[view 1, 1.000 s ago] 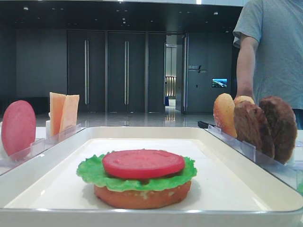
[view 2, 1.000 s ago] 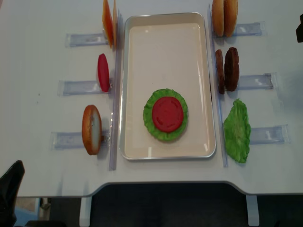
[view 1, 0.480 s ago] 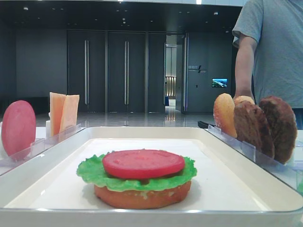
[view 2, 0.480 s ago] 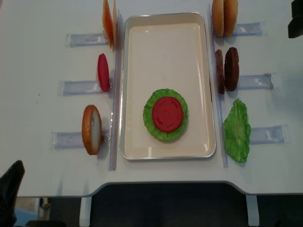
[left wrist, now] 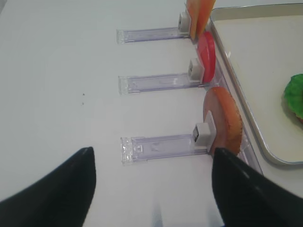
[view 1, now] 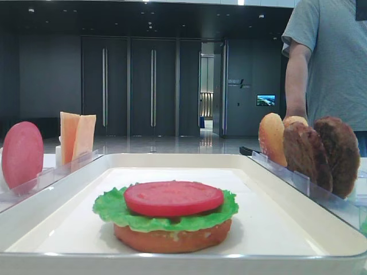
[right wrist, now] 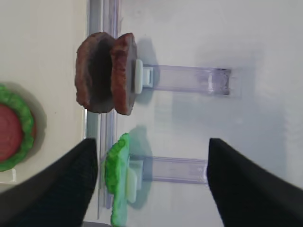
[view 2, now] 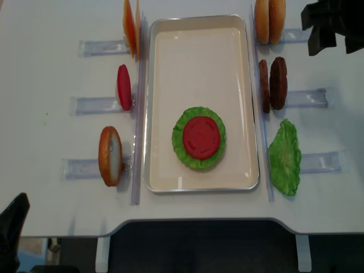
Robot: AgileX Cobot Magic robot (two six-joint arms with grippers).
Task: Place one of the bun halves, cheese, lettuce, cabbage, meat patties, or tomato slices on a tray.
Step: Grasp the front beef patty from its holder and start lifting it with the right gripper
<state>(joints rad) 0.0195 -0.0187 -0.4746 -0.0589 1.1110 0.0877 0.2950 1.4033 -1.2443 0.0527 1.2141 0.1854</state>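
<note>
Ahead of the right pincer (right wrist: 150, 182), two clear acrylic racks (right wrist: 187, 79) lie on the white surface (right wrist: 213, 38), nothing between. The meat patties (right wrist: 106, 72) stand on edge side by side in the farther rack, flat faces toward the tray (view 2: 199, 68). A spare lettuce leaf (right wrist: 117, 179) stands in the nearer rack, between the spread, empty fingers. The left pincer (left wrist: 151, 189), also spread and empty, hovers well short of a bun half (left wrist: 223, 118).
</note>
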